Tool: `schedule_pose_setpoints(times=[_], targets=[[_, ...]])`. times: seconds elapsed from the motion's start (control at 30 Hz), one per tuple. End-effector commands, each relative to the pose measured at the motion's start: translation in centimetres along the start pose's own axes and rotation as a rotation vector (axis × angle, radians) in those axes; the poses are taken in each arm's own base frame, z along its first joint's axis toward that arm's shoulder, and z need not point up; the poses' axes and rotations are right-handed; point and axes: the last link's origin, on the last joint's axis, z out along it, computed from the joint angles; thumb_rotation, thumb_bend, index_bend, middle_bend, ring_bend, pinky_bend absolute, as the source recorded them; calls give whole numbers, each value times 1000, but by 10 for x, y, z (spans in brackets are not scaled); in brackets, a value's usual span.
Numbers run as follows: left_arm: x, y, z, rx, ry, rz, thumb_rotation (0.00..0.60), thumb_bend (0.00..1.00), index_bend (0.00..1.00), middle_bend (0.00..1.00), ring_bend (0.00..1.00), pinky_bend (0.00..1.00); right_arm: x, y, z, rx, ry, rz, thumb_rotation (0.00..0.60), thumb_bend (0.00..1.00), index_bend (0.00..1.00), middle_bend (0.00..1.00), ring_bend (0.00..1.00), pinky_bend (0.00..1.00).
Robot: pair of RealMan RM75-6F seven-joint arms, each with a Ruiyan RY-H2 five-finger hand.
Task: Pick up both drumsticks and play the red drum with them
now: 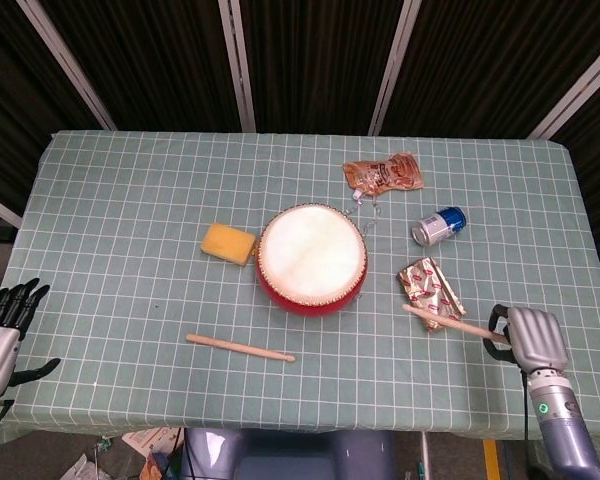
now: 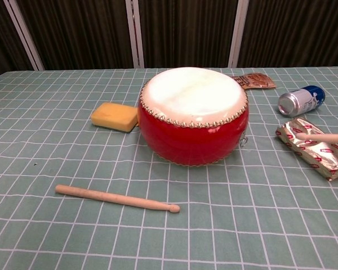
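The red drum (image 1: pixel 311 260) with its white skin stands in the middle of the table, also large in the chest view as the drum (image 2: pixel 192 115). One wooden drumstick (image 1: pixel 240 348) lies flat in front of the drum, left of centre, and shows again in the chest view as the drumstick (image 2: pixel 117 198). My right hand (image 1: pixel 532 338) grips the other drumstick (image 1: pixel 450 322) at the right edge; its tip hangs over the foil packet (image 2: pixel 318 149). My left hand (image 1: pixel 5 318) is off the table's lower left corner, fingers apart and holding nothing.
A yellow sponge (image 1: pixel 228 243) lies just left of the drum. A blue can (image 1: pixel 438 225) lies on its side at the right, and an orange snack bag (image 1: pixel 382 173) sits behind it. The table's front edge is close to the lying stick.
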Motion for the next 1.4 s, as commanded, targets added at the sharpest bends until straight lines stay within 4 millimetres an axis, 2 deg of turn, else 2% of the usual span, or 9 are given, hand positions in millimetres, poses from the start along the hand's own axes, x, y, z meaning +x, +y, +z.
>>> schedule_pose_setpoints(times=[0.03, 0.17, 0.33, 0.53, 0.63, 0.7, 0.83, 1.1, 1.4], targets=[[0, 4, 2, -10, -4, 3, 600, 35, 10, 0, 0, 59, 15, 13, -14, 3, -11, 164, 600, 577, 978, 1000, 1000, 1000], [0, 13, 6, -35, -13, 16, 600, 40, 58, 18, 49, 118, 20, 16, -16, 18, -9, 235, 600, 583, 981, 1000, 1000, 1000], [0, 29, 14, -75, -13, 31, 600, 73, 156, 140, 154, 218, 22, 17, -15, 34, -8, 275, 600, 583, 982, 1000, 1000, 1000], [1, 52, 33, -131, -49, 51, 600, 83, 191, 281, 265, 338, 21, 15, -15, 42, -9, 281, 600, 584, 983, 1000, 1000, 1000], [1, 69, 48, -171, -90, 59, 600, 115, 245, 510, 493, 556, 21, 16, -14, 39, -11, 283, 600, 584, 984, 1000, 1000, 1000], [2, 84, 61, -201, -115, 54, 600, 154, 311, 737, 730, 773, 20, 16, -13, 34, -13, 285, 600, 584, 984, 1000, 1000, 1000], [1, 112, 80, -242, -187, 18, 600, 214, 416, 970, 973, 980, 21, 16, -12, 34, -11, 286, 600, 584, 984, 1000, 1000, 1000], [-32, 154, 99, -231, -343, 67, 600, 234, 457, 1000, 1000, 1000, 20, 19, -9, 31, -12, 284, 600, 584, 984, 1000, 1000, 1000], [-58, 176, 104, -224, -374, 115, 600, 234, 451, 1000, 1000, 1000, 20, 21, -8, 25, -13, 281, 600, 584, 984, 1000, 1000, 1000]])
